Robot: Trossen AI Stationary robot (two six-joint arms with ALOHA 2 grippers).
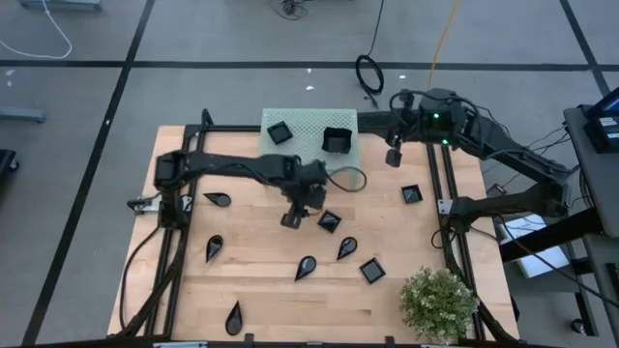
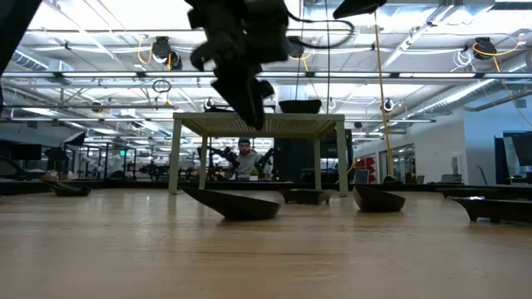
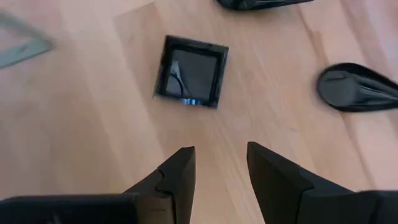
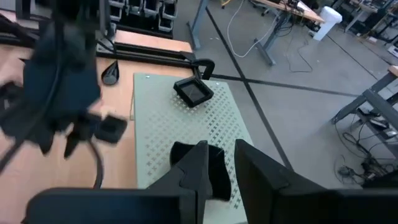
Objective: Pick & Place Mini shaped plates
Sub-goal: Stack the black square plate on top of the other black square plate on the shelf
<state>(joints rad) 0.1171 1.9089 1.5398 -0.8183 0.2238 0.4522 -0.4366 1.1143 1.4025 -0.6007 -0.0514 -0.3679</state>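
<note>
- Two glossy black dishes, a small square plate [image 1: 280, 132] and a larger square dish [image 1: 337, 140], were seen resting on the pale green perforated stand [image 1: 309, 123] at the far edge of the table [image 1: 261, 280]; these were judged to be already placed.
- About nine more mini shaped plates were left scattered on the bare wood: squares near the middle [image 1: 329, 221], toward the right edge [image 1: 411, 193] and nearer the front [image 1: 372, 271], and teardrop shapes such as one by the left edge [image 1: 218, 199] and one near the front edge [image 1: 233, 317]. Most of the task was therefore judged undone.
- The left gripper [image 3: 219, 168] was held above the table's middle with its fingers parted and nothing between them; a square plate [image 3: 191, 72] with a raised rim and a mirror-like well lay on the wood just ahead of it.
- The right gripper [image 4: 219, 163] was poised to the right of the stand, fingers slightly apart, pointing toward the larger dish [image 4: 214, 174]; no grasp could be confirmed.
- The wood was light and smooth-grained, the stand was matte with cross-shaped holes, and a leafy potted plant [image 1: 440, 302] stood at the front right corner.
</note>
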